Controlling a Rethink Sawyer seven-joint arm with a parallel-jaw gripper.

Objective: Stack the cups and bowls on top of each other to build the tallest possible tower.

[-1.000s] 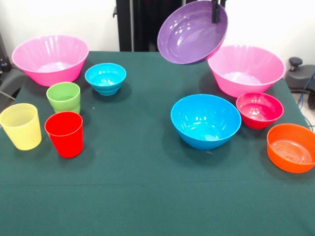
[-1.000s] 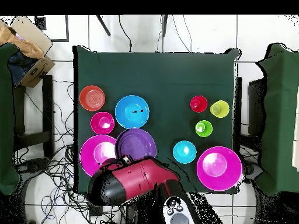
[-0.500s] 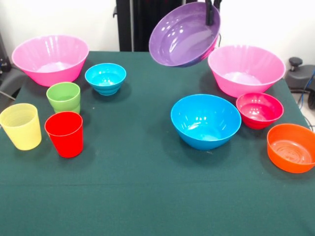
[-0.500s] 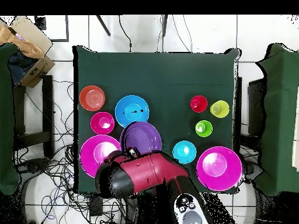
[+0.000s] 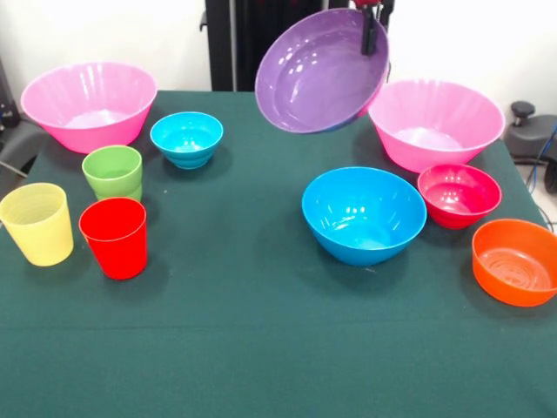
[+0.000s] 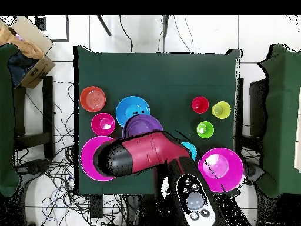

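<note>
My gripper (image 5: 371, 37) is shut on the far rim of the medium purple bowl (image 5: 320, 74) and holds it tilted in the air, behind and above the blue bowl (image 5: 364, 213). In the overhead view the purple bowl (image 6: 141, 123) overlaps the blue bowl's (image 6: 132, 109) edge, and the arm (image 6: 141, 156) hides the gripper. Two pink bowls (image 5: 87, 103) (image 5: 435, 122), a cyan bowl (image 5: 186, 138), a crimson bowl (image 5: 459, 193) and an orange bowl (image 5: 515, 259) stand singly. The green cup (image 5: 113, 171), yellow cup (image 5: 36, 223) and red cup (image 5: 114, 236) stand upright at the left. No pile shows.
The green table cloth (image 5: 244, 331) runs to the front edge. The black pedestal (image 5: 252, 39) stands behind the table. In the overhead view, other cloth-covered tables flank the table and a cardboard box (image 6: 26, 50) sits at the upper left.
The gripper has carried the purple bowl leftward and nearer in the front view, toward the blue bowl, and the bowl has tilted more steeply. The arm now hides part of the cyan bowl overhead.
</note>
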